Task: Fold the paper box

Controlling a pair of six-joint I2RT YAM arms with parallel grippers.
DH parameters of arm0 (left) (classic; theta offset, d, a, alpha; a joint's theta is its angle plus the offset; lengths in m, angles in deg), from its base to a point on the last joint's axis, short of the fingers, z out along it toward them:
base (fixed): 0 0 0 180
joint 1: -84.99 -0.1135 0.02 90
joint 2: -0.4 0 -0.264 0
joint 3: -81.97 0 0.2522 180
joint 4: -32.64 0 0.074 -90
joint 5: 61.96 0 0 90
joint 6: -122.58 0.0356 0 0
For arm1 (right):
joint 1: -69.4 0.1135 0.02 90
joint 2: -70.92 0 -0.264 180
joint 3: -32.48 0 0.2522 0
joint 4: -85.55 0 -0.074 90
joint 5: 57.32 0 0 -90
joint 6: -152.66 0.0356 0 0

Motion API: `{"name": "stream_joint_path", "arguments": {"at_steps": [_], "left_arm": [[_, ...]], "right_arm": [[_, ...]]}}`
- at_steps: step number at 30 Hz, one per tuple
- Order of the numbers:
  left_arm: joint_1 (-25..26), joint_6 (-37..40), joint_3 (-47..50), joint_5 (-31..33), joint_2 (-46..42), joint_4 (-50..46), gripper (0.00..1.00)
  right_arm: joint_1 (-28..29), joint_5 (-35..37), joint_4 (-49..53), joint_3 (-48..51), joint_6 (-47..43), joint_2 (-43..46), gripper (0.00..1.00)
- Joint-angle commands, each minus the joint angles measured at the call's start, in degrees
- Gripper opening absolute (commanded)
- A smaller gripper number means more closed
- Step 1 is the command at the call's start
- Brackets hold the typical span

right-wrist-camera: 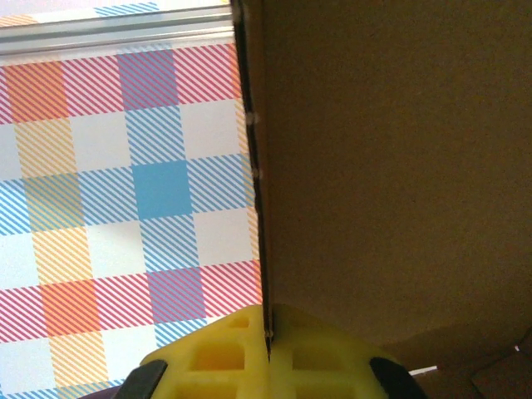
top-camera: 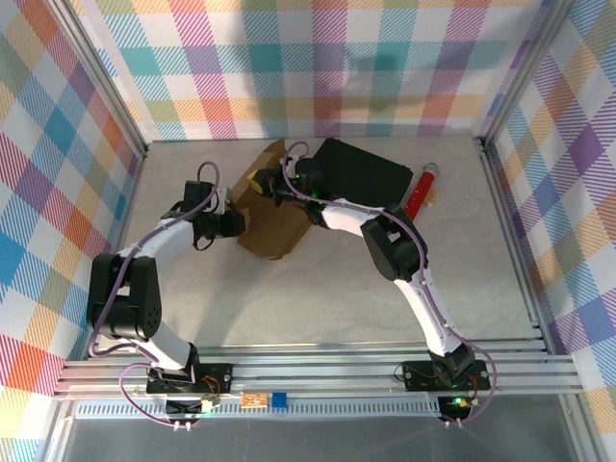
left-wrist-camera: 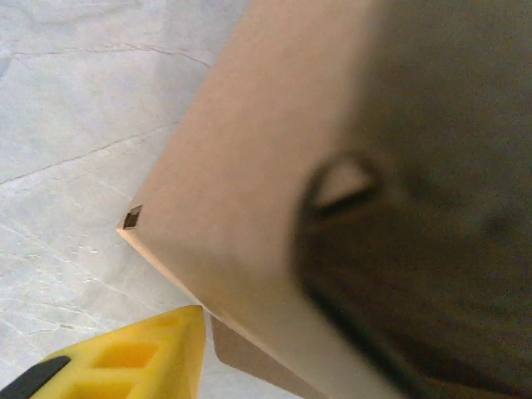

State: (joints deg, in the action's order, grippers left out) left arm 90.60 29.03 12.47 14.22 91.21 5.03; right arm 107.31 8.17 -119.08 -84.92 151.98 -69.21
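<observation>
table (top-camera: pixel 289 303) (pale, marbled) | paper box (top-camera: pixel 272 229) | black case (top-camera: pixel 361 173) | red cylinder (top-camera: pixel 423 186)

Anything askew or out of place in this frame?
The paper box sits askew beside the black case, one edge pinched in the right gripper. A stray red tube lies right of the case.

**Black Case and Red Tube Sit at Far End of Plaid-Walled Table**

A black case (top-camera: pixel 366 171) lies flat toward the far side of a pale, marble-patterned table (top-camera: pixel 318 298), right of centre. Just to its right a red tube (top-camera: pixel 422 189) rests at a slant, its far end capped in pale. Pastel plaid walls (top-camera: pixel 318 67) enclose the table on the far, left and right sides, edged by aluminium framing (top-camera: pixel 318 371). On the near rail sit a small orange piece (top-camera: pixel 254 400) and a blue one (top-camera: pixel 279 399).
</observation>
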Motion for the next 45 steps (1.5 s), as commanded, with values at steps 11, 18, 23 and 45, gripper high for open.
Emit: {"name": "stream_joint_path", "arguments": {"at_steps": [11,18,23,45], "left_arm": [[0.98,-0.06,0.84,10.92,0.23,7.93,0.46],[1.13,1.71,-1.01,9.00,2.58,9.96,0.46],[1.23,0.42,-1.20,6.98,3.49,12.14,0.46],[0.40,-1.36,-0.92,7.18,5.49,21.62,0.36]], "right_arm": [[-0.32,-0.88,4.03,-2.47,1.56,-1.28,0.00],[-0.25,-0.24,5.70,-2.73,2.02,-1.01,0.00],[0.12,1.75,2.94,-4.20,1.95,-3.04,0.00],[1.29,7.69,4.85,-4.82,2.62,-3.74,0.00]]}}
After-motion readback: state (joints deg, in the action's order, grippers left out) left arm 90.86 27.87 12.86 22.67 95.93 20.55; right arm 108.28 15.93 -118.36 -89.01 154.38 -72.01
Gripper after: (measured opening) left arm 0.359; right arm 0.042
